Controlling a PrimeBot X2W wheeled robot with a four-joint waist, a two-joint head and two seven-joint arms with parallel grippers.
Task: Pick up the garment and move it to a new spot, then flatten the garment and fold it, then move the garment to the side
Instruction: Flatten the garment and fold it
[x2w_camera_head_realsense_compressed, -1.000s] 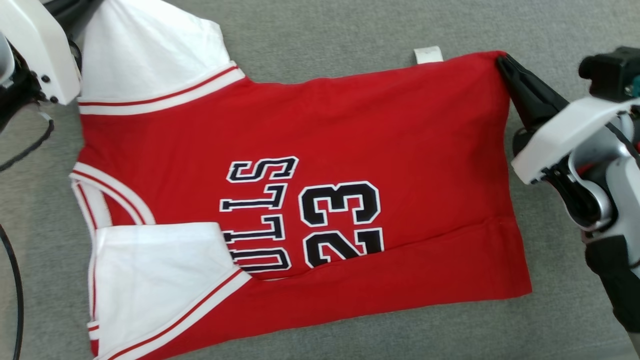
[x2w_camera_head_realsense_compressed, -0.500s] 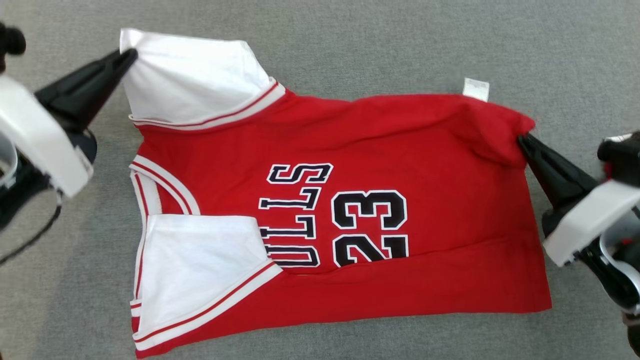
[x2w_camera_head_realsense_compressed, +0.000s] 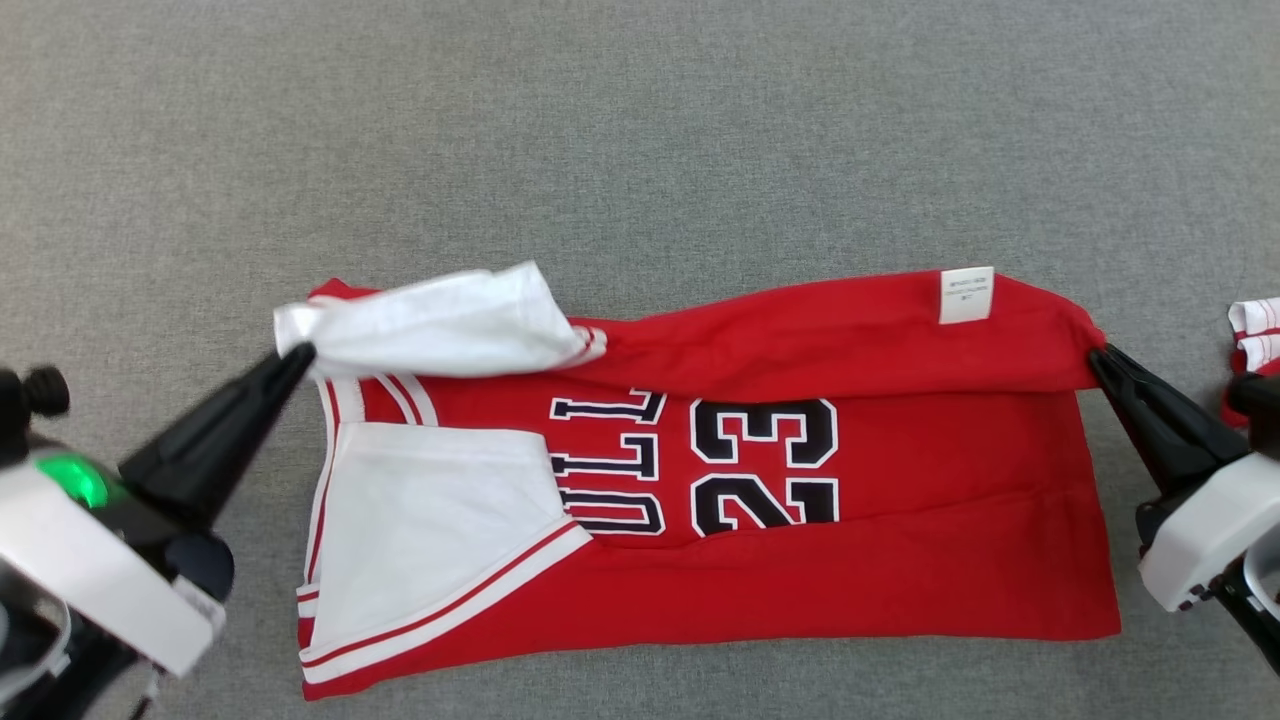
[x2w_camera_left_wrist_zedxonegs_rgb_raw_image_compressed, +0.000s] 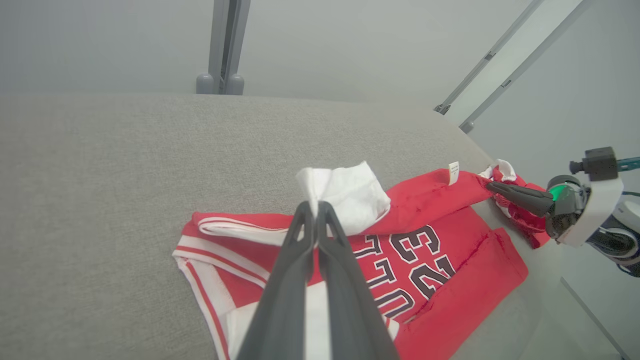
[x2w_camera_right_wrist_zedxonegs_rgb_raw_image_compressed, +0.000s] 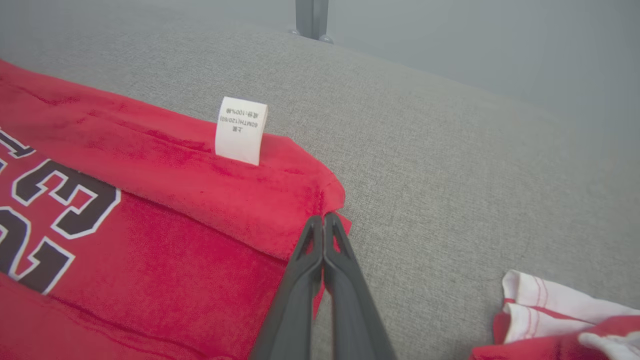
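Grey surface (x2w_camera_head_realsense_compressed: 640, 120) — jersey (x2w_camera_head_realsense_compressed: 900, 470) far edge now folded over.

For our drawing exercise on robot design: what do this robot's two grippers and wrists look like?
The left gripper and right gripper each have two long dark fingers tapering to a point. Behind each sits a boxy white housing with a green light and a small black knob.

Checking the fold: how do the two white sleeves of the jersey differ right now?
The far sleeve is pinched at its corner by the left claw; the near sleeve lies untouched. The far sleeve is rumpled and doubled over, the near sleeve flat and smooth. Both are white with red-striped trim.
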